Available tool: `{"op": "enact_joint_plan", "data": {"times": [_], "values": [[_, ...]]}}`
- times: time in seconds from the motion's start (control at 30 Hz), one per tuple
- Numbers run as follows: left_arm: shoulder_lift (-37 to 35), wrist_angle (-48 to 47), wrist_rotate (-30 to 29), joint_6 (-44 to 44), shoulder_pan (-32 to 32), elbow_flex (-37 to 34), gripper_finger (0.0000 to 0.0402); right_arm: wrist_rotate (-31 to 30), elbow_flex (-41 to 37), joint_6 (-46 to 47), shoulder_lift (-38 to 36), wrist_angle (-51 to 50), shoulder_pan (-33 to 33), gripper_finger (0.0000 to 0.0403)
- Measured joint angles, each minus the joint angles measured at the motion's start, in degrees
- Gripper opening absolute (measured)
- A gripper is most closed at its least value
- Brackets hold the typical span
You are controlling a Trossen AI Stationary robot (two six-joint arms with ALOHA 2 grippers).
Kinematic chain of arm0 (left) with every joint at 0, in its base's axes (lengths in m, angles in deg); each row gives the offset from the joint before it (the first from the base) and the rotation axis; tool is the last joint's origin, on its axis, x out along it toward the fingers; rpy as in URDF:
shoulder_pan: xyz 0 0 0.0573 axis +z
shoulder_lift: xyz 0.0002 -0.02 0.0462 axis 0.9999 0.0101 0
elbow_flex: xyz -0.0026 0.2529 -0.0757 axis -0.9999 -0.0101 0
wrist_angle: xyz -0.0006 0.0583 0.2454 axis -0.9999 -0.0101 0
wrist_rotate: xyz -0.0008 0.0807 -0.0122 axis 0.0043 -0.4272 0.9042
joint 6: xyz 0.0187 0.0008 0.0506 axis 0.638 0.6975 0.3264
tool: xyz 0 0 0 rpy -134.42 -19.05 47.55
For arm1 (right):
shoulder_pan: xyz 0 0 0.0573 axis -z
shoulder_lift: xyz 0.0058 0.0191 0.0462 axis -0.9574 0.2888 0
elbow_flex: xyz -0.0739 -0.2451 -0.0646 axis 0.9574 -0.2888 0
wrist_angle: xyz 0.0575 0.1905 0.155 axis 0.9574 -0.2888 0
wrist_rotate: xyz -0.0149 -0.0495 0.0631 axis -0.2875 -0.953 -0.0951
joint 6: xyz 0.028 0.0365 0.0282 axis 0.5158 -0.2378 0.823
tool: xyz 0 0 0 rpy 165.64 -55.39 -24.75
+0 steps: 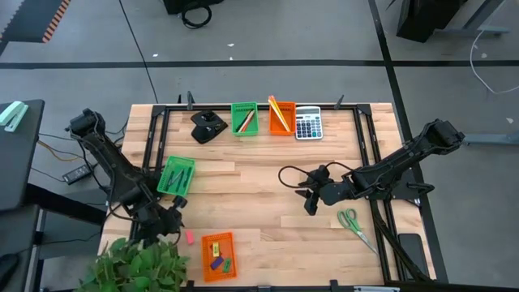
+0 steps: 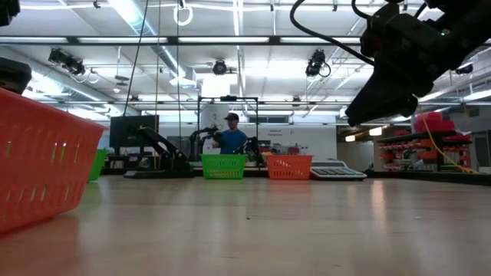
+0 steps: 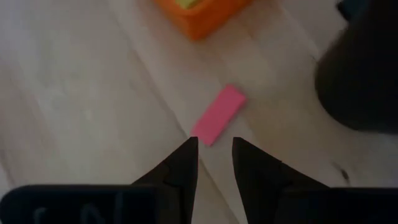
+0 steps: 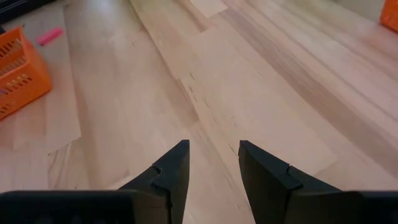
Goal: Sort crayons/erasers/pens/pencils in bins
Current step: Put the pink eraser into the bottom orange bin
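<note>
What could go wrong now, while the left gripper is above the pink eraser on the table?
1. The left gripper has its fingers open with only a narrow gap, and the pink eraser lies at an angle just ahead of the tips. The fingers may push it away instead of closing around it.
2. The plant and the orange bin are close to the eraser. The arm may brush the leaves or bump the bin.

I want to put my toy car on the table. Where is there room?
The big bare patch of wooden table lies in the middle, between the green plastic bin at the left and the right gripper. It is crowded along the far edge, where a green bin, an orange bin and a grey calculator stand in a row.
</note>
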Motion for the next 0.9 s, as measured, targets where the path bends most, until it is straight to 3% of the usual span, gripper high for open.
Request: {"op": "enact_joint_plan", "data": {"times": [0.17,0.3,0.53,0.67,0.9], "values": [[0.03,-1.65,4.19,5.79,0.03,0.0,0.0108,-0.8,0.0,-1.36,0.0,-0.1,0.0,0.0145],[0.06,-2.25,3.78,11.07,0.82,0.0,0.0116,-2.41,0.0,-2.77,0.0,-0.1,0.01,0.0145],[0.11,-0.42,2.84,18.43,5.54,0.0,0.0184,-2.6,0.0,-4.46,0.0,-0.12,0.02,0.0145],[1.39,2.52,5.57,23.47,8.38,0.04,0.0218,-2.6,0.0,-4.46,0.0,-0.14,0.02,0.0145],[8.56,2.95,10.08,28.98,11.26,0.69,0.0238,-2.57,0.0,-5.4,0.0,-0.26,0.02,0.0145]]}}
